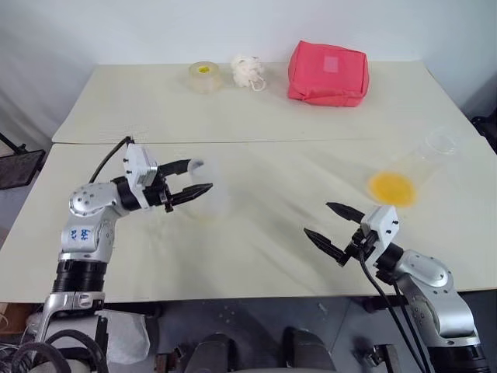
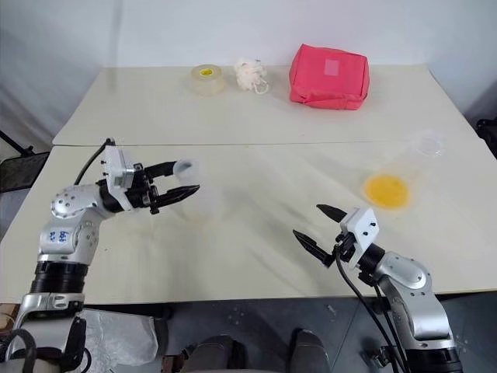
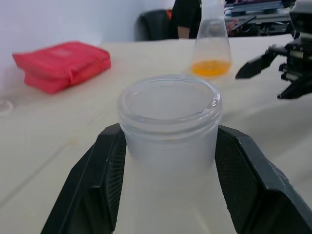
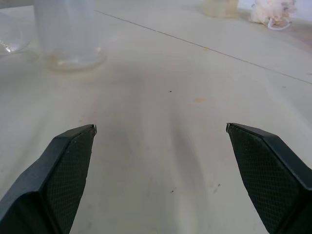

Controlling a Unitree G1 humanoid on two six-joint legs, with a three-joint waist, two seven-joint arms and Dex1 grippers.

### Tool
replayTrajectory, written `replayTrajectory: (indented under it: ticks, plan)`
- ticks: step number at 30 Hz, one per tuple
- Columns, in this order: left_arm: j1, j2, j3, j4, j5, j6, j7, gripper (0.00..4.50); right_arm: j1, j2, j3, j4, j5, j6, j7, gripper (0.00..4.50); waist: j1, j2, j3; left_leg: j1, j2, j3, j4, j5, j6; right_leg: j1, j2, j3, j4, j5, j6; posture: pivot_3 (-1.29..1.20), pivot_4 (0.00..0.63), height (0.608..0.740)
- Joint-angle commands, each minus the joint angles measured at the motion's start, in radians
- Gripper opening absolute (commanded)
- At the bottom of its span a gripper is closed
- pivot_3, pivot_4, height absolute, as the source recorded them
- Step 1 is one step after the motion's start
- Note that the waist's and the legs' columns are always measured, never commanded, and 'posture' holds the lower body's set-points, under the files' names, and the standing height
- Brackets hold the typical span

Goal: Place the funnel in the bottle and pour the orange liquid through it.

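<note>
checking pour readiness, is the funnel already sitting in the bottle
No, the bottle mouth between the left jaws is open, with nothing resting in it.

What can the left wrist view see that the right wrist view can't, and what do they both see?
Left wrist view, not right wrist: a flat red fabric pouch, a clear conical glass flask holding a shallow orange liquid, and a person in dark clothes far behind.

Right wrist view, not left wrist: a pale yellowish roll of tape and a fluffy white ball.

Both: the cream table, the right gripper, open, and probably the same frosted clear wide-mouthed container, its mouth in one, its base in the other.
</note>
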Motion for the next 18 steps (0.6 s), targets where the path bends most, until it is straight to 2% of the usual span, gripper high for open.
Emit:
replayTrajectory:
  ticks: [1,9,18]
  plan:
    - [-0.083,-0.019,-0.012,0.016,0.012,0.004,0.005,2.35,-0.015,-0.022,-0.043,-0.022,0.019,-0.022,0.016,4.5,-0.001,0.0,0.0,0.0,0.0,0.0,0.0,0.0,0.0,0.0,0.0,0.0,0.0,0.0,0.0,0.0,0.15,0.74]
    - [-0.268,-0.149,-0.129,0.146,0.108,-0.014,0.014,2.35,-0.062,-0.085,-0.1,0.037,0.027,-0.036,0.072,4.5,-0.001,-0.004,0.002,-0.001,0.0,0.0,0.0,0.0,0.0,0.0,0.0,-0.001,0.0,0.0,0.001,0.0,0.15,0.74]
    - [-0.327,-0.278,-0.207,0.316,0.212,-0.092,0.016,2.35,-0.015,-0.121,-0.163,-0.01,0.073,-0.019,0.124,4.5,0.003,-0.007,0.004,-0.003,0.0,0.001,0.001,0.0,0.0,0.0,0.0,-0.004,0.0,0.0,0.001,0.0,0.15,0.74]
